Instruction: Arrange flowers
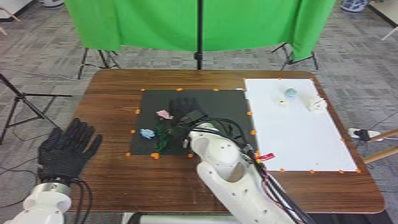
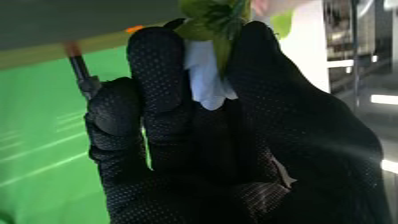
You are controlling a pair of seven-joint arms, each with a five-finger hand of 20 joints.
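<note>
On right arm (image 1: 218, 152), red label (image 1: 266, 156); right fingers (image 1: 185, 104) pinching pale flower (image 2: 204, 75); left fingers (image 1: 75, 134) straight.

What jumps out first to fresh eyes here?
Probably the bright green cloth hanging behind the table, then the robot's white right arm crossing to the black mat, where its black-gloved right hand sits. In the right wrist view, that hand pinches a pale flower with green leaves. Next, the pink flower and blue flower stand out on the dark mat.
</note>
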